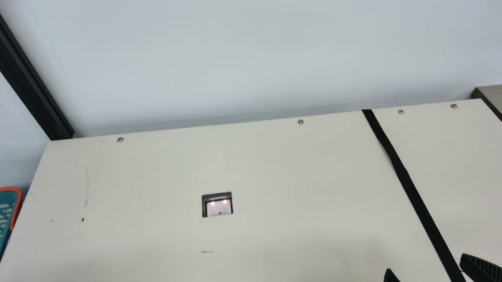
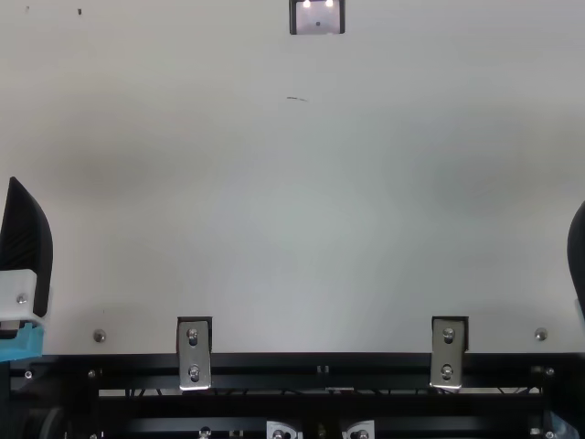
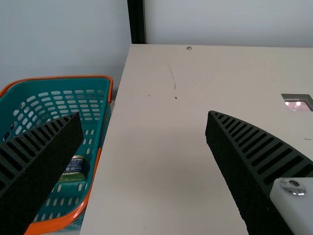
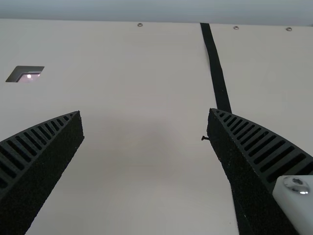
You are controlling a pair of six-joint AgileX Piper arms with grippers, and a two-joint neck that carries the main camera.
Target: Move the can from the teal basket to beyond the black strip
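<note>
Pretty much at the starting line, judging from this. Far left, just beside the table: teal basket, with the can down inside, partly blocked from sight in the left wrist view, so no telling how tilted. Next along, left gripper, spread wide and empty. No grab made, as far as visible. Then over to the right gripper, also spread wide, pinching nothing, close to the black strip. Left to do: basically everything lol. Pinch the can, lift clear of the basket, carry across, maybe swap from left to right on the way, set down on the strip's far side, let go.
</note>
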